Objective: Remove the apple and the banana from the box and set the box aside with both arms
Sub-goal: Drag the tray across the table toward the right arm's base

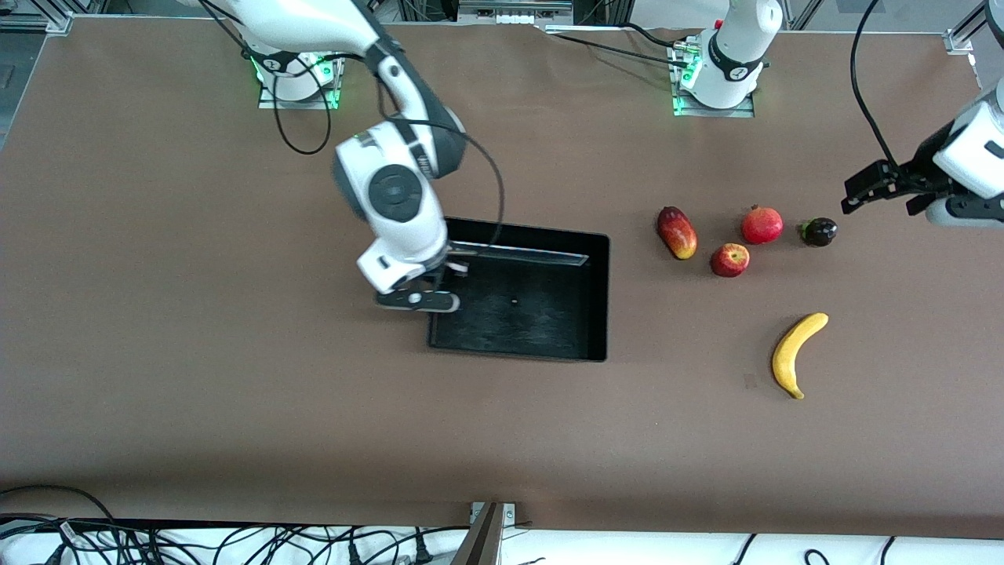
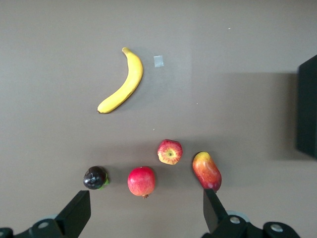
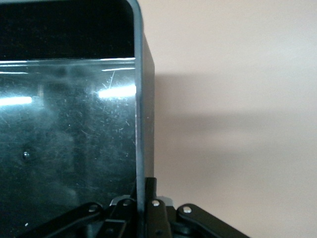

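The brown surface (image 1: 196,377) carries everything. The black box (image 1: 549,314) sits near its middle, open side up, its floor bare. My right gripper (image 1: 430,292) is down at the box's wall toward the right arm's end, and in my right wrist view the fingers (image 3: 154,210) are clamped on that wall (image 3: 141,124), one on each face. My left gripper (image 1: 863,192) hangs in the air over the left arm's end of the surface, just beside the dark plum, its fingers (image 2: 74,213) spread wide apart with nothing between them. The banana (image 1: 794,353) lies well apart from the box, nearest the front camera of the fruits. Farther back lie a mango (image 1: 677,232), a pomegranate (image 1: 762,225), the apple (image 1: 730,260) between them, and the plum (image 1: 819,231).
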Controlling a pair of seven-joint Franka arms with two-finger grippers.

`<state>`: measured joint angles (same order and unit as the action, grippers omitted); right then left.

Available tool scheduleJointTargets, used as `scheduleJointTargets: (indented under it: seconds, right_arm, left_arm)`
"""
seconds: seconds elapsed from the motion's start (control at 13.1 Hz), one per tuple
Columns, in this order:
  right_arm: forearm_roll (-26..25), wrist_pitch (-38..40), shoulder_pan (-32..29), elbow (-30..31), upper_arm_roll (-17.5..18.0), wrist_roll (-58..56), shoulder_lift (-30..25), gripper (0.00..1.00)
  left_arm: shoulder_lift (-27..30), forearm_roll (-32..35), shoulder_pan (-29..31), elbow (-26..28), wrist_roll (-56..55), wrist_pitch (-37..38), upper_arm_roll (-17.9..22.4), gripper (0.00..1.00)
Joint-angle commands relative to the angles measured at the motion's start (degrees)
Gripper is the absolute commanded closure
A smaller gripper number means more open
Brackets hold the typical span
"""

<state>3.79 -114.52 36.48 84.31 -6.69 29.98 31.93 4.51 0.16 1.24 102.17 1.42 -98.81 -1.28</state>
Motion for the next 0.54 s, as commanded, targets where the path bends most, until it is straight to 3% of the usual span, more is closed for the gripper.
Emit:
scheduleJointTargets:
  seconds: [0.0,0.46]
  right_arm:
    - [0.5,1.0,-5.3,8.1,-0.7,-11.7,-7.6,1.0]
    - [0.1,-7.5,-6.2,30.0,-16.5,-29.3,-19.5,1.0]
  left_arm:
    - [1.0,6.1,-4.0,0.8,0.2,-1.3,0.9,0.0]
    - [-2.8,1.9,-3.6,-6.1,-0.5,5.2,0.9,0.0]
